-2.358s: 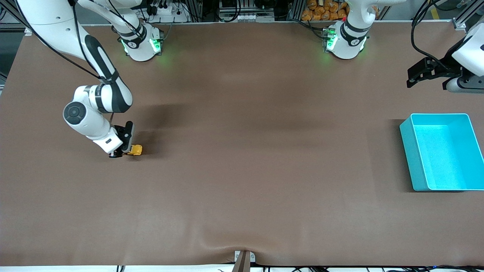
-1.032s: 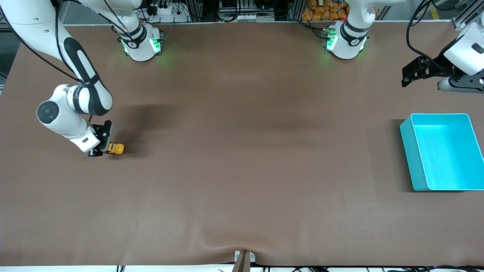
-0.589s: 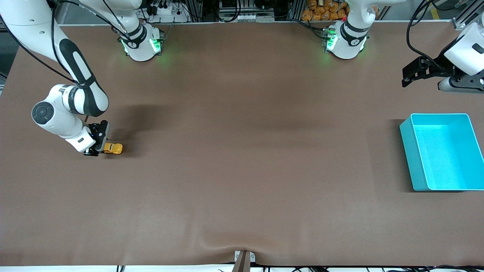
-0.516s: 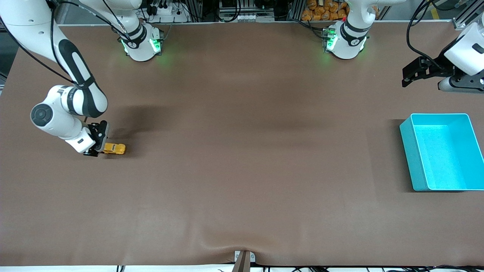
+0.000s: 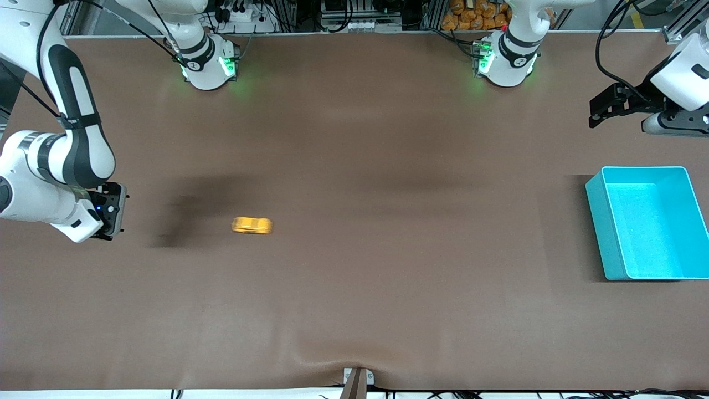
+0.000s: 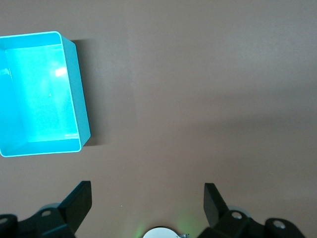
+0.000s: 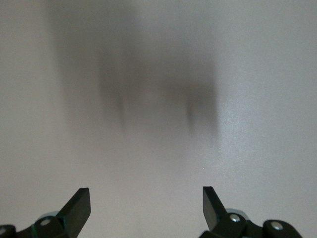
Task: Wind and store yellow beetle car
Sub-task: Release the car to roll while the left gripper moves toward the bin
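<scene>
Yellow beetle car (image 5: 252, 225) sits free on the brown table (image 5: 354, 310), and no jaws hold it. It looks smeared along its length, so it is likely rolling on its own.

The right gripper (image 7: 146, 210) hangs over the table at the right arm's end, with its jaws wide apart and nothing between them. In the front view, the car lies at about 3 o'clock from this gripper, well apart from it. The car's long side runs along the 3-to-9 line, pointing from one end of the table to the other.

The left gripper (image 6: 147, 210) waits up in the air at the left arm's end, its jaws also wide apart and empty. The cyan bin (image 5: 601, 221) stands on the table near it, at about 5 o'clock, and is empty. The bin lies at 3 o'clock from the car, well apart.

The right arm is much nearer to the car now. If the car runs toward the bin, the left arm may be the better one to catch it.
</scene>
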